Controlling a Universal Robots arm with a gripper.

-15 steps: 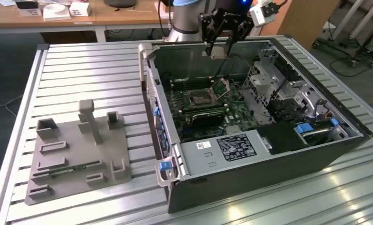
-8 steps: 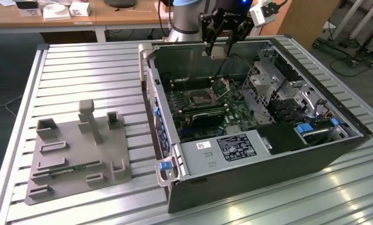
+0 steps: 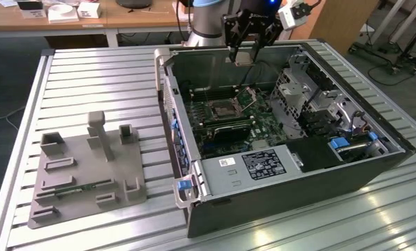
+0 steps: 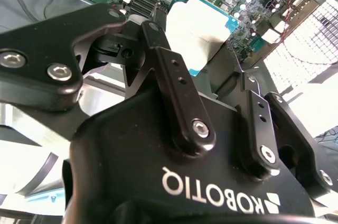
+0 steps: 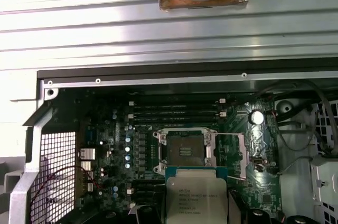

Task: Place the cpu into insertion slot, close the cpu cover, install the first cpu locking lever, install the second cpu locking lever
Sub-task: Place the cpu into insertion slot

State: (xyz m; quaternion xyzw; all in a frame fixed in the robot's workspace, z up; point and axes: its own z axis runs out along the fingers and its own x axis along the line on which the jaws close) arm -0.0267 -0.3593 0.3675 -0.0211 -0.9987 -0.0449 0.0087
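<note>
Holding the cpu [image 5: 195, 198] over the open insertion slot [image 5: 185, 152].

Pinched by two opposite edges between the fingers [image 4: 174, 76] of the gripper [image 3: 243, 56], metal face up, lying flat and seemingly parallel to the green board [image 5: 264, 197]. Square, so with no real long axis; in the first wrist view, edges squared to the slot's metal rim, with no twist to be seen. Hangs up near the far rim of the computer case [image 3: 299, 198] in the exterior view, well apart from the slot, which lies below and a little off from the chip's centre. Leaves the cpu cover [image 3: 249, 94] tipped up at the slot's edge, apparently clear of the socket's opening.
</note>
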